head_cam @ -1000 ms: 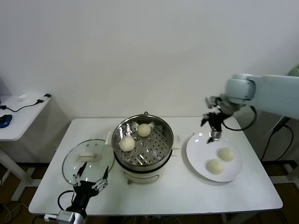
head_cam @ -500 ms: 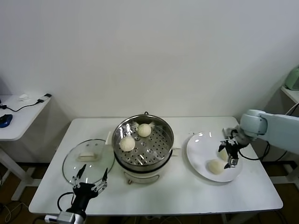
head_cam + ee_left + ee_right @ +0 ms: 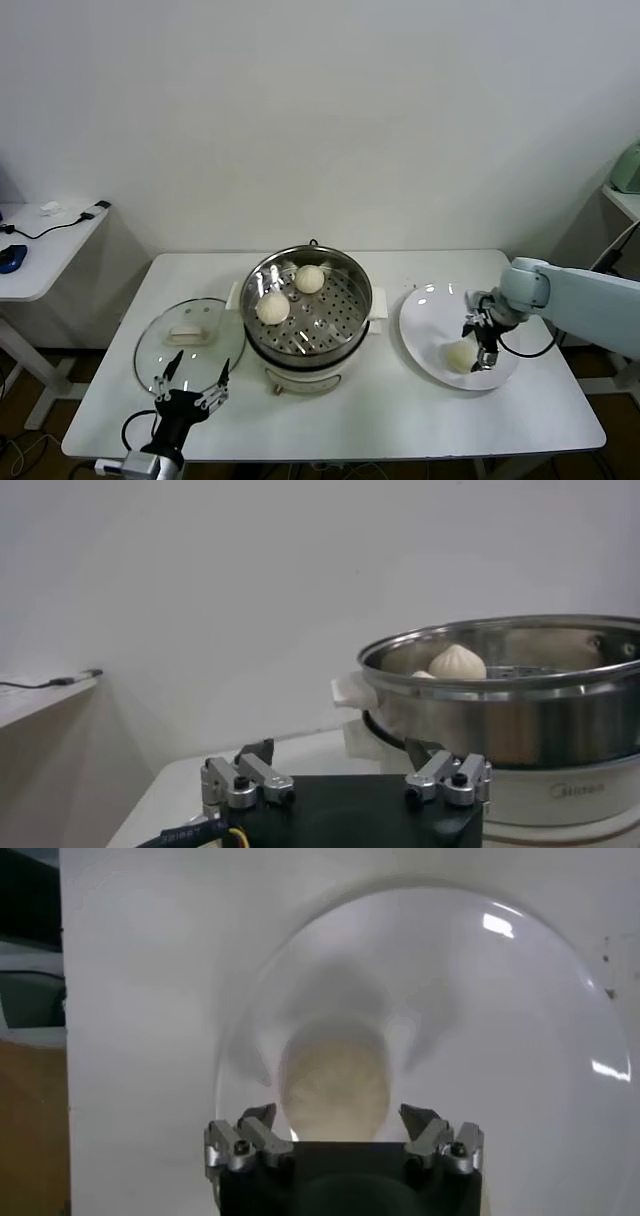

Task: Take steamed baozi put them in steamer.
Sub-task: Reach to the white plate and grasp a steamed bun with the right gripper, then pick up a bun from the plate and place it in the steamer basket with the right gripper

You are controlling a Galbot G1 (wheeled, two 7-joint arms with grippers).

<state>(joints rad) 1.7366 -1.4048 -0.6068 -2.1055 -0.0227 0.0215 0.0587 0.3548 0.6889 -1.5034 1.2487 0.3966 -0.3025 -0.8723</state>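
Two steamed baozi lie on the perforated tray of the steamer, which stands mid-table. A third baozi rests on the white plate to its right. My right gripper is down on the plate, open. In the right wrist view that baozi lies between the gripper's fingertips, with a small gap on each side. My left gripper waits open at the table's front left; its wrist view looks at the steamer wall and one baozi.
A round glass lid lies flat left of the steamer, just beyond my left gripper. A low side table with a cable stands off to the left. The table's right edge is close behind the plate.
My right gripper came down from above the plate's far rim onto the plate and then slid a little left around the near baozi. The left arm has stayed put.
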